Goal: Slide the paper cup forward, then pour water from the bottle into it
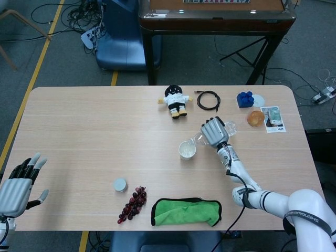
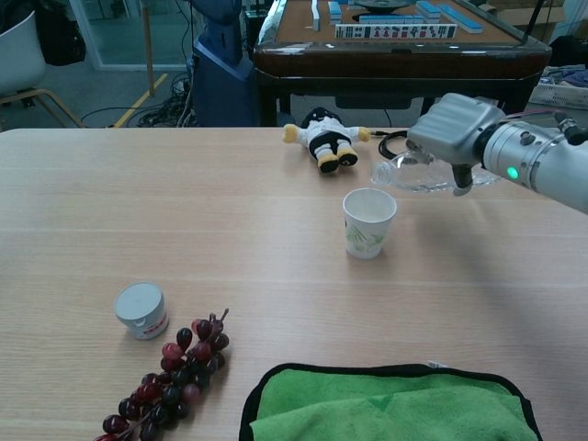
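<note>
A white paper cup with a green leaf print stands upright near the table's middle, also seen from above. My right hand grips a clear plastic bottle, held roughly level, its mouth just above and to the right of the cup's rim. No stream shows between mouth and cup. My left hand is held open above the table's near left corner, holding nothing.
A small grey cap-like pot and dark red grapes lie near left. A green cloth lies at the front edge. A plush doll, black cable, blue block, orange ball sit behind.
</note>
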Robot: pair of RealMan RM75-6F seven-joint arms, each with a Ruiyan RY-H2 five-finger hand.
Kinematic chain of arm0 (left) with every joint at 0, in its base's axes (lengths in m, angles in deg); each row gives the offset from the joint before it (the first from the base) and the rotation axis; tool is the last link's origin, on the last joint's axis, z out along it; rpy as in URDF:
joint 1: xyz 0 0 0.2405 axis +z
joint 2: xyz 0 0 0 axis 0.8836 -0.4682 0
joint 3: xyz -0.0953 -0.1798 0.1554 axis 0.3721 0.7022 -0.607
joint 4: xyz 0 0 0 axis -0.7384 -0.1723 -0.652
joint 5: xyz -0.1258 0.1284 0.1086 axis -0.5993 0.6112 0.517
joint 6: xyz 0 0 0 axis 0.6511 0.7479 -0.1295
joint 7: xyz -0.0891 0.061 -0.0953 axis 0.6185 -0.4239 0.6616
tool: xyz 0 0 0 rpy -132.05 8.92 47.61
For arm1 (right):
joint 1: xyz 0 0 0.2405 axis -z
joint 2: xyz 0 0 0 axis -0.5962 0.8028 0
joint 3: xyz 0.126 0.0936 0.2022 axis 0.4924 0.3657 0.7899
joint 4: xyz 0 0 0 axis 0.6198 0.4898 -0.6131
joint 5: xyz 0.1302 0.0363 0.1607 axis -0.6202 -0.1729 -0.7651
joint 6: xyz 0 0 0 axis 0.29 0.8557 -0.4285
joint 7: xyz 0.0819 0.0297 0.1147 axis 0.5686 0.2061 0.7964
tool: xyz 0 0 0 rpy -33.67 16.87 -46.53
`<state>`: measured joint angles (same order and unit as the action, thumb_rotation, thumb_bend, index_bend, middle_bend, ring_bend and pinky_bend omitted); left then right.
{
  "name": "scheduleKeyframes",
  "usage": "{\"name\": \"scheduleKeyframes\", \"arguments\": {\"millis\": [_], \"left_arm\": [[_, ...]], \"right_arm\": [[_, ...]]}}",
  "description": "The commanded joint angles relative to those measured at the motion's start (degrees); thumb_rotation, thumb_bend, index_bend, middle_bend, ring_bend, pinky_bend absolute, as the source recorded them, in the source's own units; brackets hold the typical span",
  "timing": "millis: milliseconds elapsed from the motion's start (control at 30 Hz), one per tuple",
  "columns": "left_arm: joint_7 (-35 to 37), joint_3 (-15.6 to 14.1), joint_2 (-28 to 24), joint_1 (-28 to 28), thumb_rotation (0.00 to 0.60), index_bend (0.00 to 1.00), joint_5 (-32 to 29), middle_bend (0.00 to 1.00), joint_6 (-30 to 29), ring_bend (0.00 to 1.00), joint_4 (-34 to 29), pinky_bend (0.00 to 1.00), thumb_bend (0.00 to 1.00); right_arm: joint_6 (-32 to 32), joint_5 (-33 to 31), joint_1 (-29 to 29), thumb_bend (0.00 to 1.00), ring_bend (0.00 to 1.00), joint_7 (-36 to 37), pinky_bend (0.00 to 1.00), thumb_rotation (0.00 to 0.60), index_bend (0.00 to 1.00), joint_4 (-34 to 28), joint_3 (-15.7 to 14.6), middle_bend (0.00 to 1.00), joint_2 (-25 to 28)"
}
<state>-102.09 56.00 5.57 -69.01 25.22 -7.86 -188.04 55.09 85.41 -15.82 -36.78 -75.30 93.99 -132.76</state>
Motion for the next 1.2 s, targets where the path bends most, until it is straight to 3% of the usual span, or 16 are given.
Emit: {"name": "scheduleKeyframes", "arguments": {"millis": [33,800,1200], "left_arm": [[0.04,0.02,-0.01,0.02,0.6,0.09,-0.07,0.0,0.0,0.0,-0.03,0.11,0.28],[-0.48,0.01,0.32,-0.15,0.6,0.1,-0.81,0.0,0.62,0.0,0.33,0.11,0.28],[-1.19,-0.24,0.8,-0.34,0.6,0.1,-1.0,0.0,1.2,0.0,0.51,0.11,0.27]], "right_arm": [[-0.09,2.72,1.33,0.19,0.49,7.46,0.58,0.6,0.62,1.7,1.25,0.6,-1.06],[5.39,15.19,9.28,0.19,0.49,61.42,0.58,0.6,0.62,9.29,7.43,0.59,-7.01],[9.16,17.98,13.16,0.19,0.49,76.55,0.58,0.6,0.62,12.53,8.14,0.59,-9.13]]}}
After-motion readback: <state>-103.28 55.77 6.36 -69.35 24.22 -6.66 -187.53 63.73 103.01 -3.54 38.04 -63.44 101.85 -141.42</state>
